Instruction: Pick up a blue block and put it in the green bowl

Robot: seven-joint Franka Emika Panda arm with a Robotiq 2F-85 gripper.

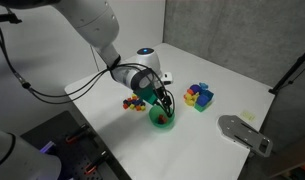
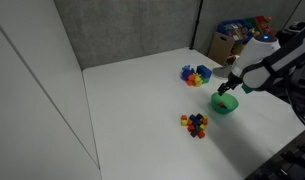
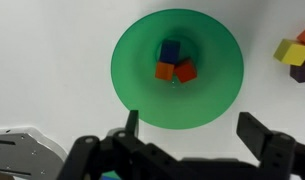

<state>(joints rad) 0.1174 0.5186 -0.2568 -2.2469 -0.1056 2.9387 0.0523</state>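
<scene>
Item one: the gripper [image 3: 190, 122], which we see entering the wrist view from 6 o'clock. Its jaws are spread wide with nothing between them, and its two dark fingers [image 3: 257, 133] stand to either side of the near rim of the bowl. In both exterior views the gripper [image 1: 164, 103] hangs directly above the bowl at the end of the white arm [image 1: 92, 25]. Item two: the green bowl [image 3: 132, 70], round and shallow, standing on the white table [image 1: 222, 70]. It fills the upper middle of the wrist view. Item three: the blue block [image 3: 170, 50], lying inside the bowl at 12 o'clock of its centre. Touching or just beside the blue block we count two more in the bowl: an orange block [image 3: 165, 71] at 7 o'clock of the centre and a red block [image 3: 185, 71] at 4 o'clock. Item four: the pile of tiny blocks [image 1: 132, 101], on the table near the bowl [image 1: 164, 123] at its 10 o'clock in an exterior view. Item five: the cluster of bigger blocks [image 1: 199, 96], blue, yellow and purple, at the bowl's 2 o'clock in the same view and well apart from the pile. In the wrist view part of this cluster [image 3: 295, 52] shows at the bowl's 7 o'clock. Item six: a grey flat object [image 1: 244, 133] on the table at the bowl's 4 o'clock. We cannot tell what it is.
</scene>
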